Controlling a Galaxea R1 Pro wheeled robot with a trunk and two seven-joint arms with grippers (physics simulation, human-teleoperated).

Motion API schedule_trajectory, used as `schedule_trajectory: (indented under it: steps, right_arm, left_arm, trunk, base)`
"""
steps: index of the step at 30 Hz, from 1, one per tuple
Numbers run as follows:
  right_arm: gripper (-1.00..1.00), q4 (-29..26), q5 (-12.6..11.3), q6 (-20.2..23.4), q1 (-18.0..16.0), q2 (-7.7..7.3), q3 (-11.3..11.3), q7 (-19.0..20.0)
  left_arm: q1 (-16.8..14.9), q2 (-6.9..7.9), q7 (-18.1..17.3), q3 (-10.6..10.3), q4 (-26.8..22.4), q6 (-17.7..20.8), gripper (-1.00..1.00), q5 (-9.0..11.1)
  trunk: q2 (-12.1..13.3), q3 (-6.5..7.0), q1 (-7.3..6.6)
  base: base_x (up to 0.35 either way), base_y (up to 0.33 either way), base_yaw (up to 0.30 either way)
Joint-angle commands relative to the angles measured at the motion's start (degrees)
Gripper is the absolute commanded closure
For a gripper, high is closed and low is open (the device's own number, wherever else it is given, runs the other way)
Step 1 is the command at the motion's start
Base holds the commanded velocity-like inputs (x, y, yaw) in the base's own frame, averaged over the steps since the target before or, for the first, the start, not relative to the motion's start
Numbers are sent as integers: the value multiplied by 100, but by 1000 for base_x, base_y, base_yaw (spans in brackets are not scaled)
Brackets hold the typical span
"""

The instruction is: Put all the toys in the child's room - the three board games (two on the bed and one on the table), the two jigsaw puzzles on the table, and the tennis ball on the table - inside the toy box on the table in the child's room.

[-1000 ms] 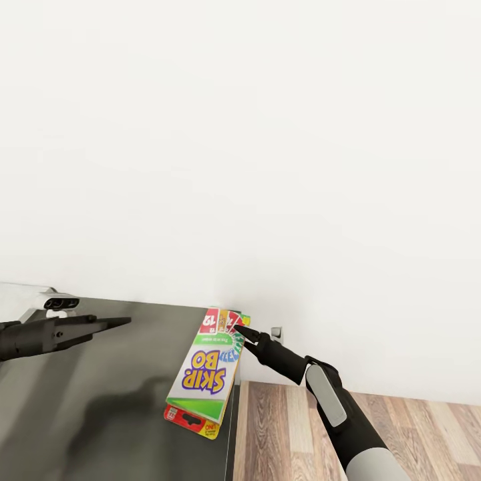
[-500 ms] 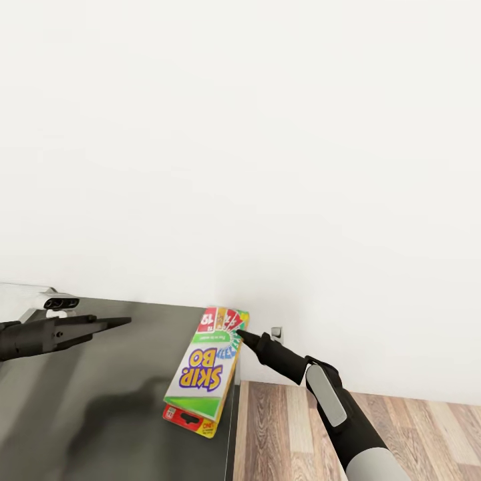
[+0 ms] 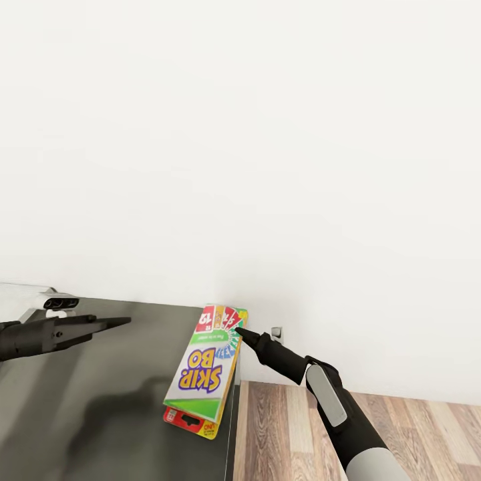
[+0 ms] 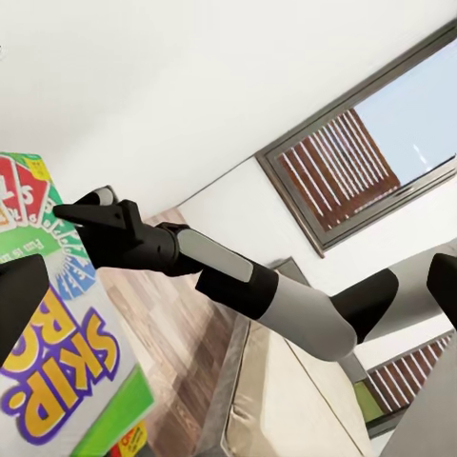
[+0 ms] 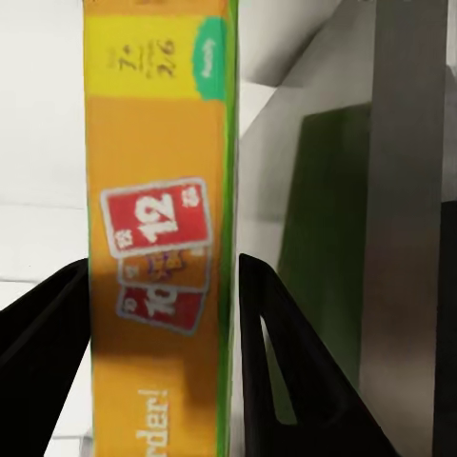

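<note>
Skip-Bo board game (image 3: 204,367) has slid a little further onto the bench (image 3: 100,394) and turned slightly over the last second, gripped at its far corner by the right gripper (image 3: 239,331). It rests on a red-yellow game box (image 3: 194,422), both at the bench's right edge by the wall. Right wrist view: box edge (image 5: 157,238) sits between the black fingers (image 5: 286,371), jaws closed on it. Left gripper (image 3: 117,323) hovers well apart, jaws wide, empty. Probably picking the game up; toy box unseen.
</note>
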Motion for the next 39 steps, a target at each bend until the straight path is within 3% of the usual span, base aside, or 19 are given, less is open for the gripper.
schedule_trajectory:
  steps: [1,7,39]
  right_arm:
    - [100,-1,-39,43,-3,1,-5,-7]
    - [100,-1,-39,43,-3,1,-5,-7]
    - [100,-19,-30,16,-3,-12,-14,37]
  left_arm:
    - [-3,2,-21,-1,0,61,-100,-1]
    - [-3,2,-21,3,2,61,-100,1]
    - [-11,20,-21,-13,2,61,-100,9]
  trunk:
    - [-2,-4,0]
    - [-2,-4,0]
    - [1281,570,-703]
  base:
    - [0,0,0]
    - [0,0,0]
    - [0,0,0]
